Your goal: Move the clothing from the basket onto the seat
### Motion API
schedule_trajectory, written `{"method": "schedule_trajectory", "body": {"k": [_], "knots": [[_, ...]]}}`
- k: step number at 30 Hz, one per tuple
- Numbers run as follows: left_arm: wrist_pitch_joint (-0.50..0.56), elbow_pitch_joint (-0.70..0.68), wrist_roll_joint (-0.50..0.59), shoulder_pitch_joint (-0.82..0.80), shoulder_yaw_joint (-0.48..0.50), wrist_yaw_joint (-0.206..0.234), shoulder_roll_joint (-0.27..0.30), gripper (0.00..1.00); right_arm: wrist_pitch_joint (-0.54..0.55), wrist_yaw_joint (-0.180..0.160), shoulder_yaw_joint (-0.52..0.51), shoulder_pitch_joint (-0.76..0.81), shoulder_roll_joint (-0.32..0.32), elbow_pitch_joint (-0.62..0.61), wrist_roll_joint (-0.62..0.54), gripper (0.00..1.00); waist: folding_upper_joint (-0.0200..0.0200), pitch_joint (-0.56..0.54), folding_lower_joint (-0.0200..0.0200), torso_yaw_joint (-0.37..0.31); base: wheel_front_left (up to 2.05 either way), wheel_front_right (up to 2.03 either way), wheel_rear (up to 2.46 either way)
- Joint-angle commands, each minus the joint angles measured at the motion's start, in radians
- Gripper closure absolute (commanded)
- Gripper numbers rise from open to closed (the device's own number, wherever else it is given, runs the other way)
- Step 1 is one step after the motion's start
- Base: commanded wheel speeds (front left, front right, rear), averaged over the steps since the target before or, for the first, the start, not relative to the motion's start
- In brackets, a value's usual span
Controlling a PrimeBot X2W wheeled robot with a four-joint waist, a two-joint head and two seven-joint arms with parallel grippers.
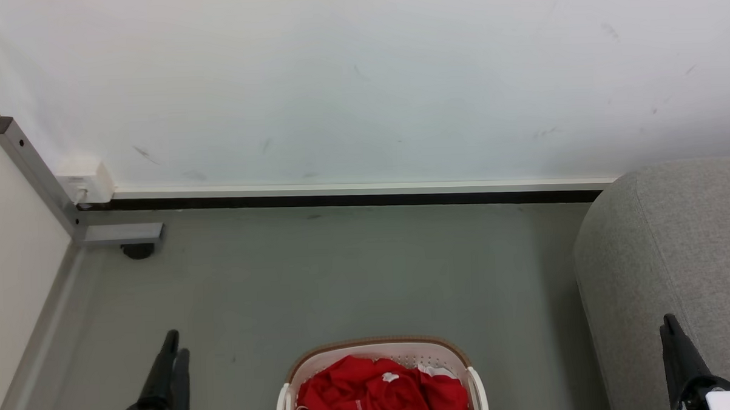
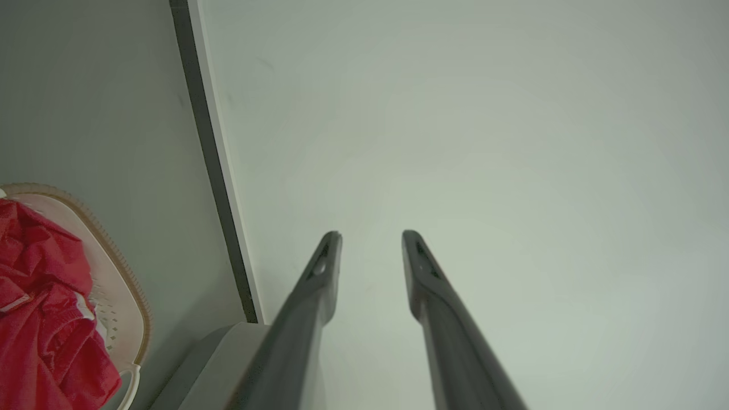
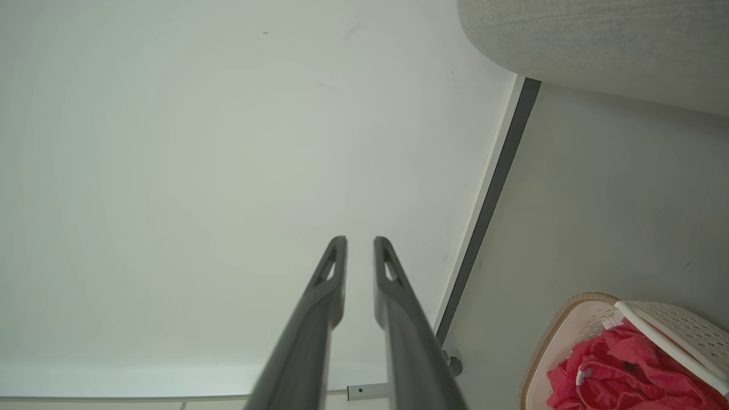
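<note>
My left gripper (image 2: 370, 236) stood empty with a moderate gap between its fingers, and my right gripper (image 3: 359, 242) was also empty, its fingers drawn to a narrow slit that did not quite close. Both pointed at the pale wall (image 1: 360, 78), well apart from the work. The red clothing (image 1: 380, 389) lay heaped in the laundry basket (image 1: 376, 343) on the floor (image 1: 343, 272) between my two arms, and nothing red lay on the part of the grey sofa (image 1: 676, 249) that I could see at my right, so I judged the task unstarted and the first reach to be the step in hand. To do it well I would widen the fingers before descending, come down over the middle of the heap and not the perforated wall or brown rim, pinch a thick fold of fabric, then lift high enough that trailing cloth cleared the rim before swinging right to the sofa
</note>
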Motion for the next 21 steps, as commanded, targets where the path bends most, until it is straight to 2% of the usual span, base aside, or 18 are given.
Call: {"method": "schedule_trajectory", "body": {"k": [1,7,21], "knots": [[-0.009,-0.011,0.004,-0.009,-0.005,-0.001,0.003,0.0,-0.009,0.0,0.001,-0.008,-0.005,-0.011,-0.005,0.0,0.0,0.0,0.0,0.0,0.0,0.0,0.0],[-0.04,-0.011,0.065,-0.01,-0.026,-0.002,0.005,0.0,-0.04,0.0,0.007,0.003,-0.006,-0.035,-0.143,0.0,0.0,0.0,0.0,0.002,0.0,0.0,0.0],[-0.105,-0.049,0.409,0.005,-0.048,0.004,0.007,0.0,-0.104,0.0,0.045,0.028,-0.008,-0.068,-0.48,0.0,0.0,0.003,0.0,0.002,0.0,0.0,0.0]]}}
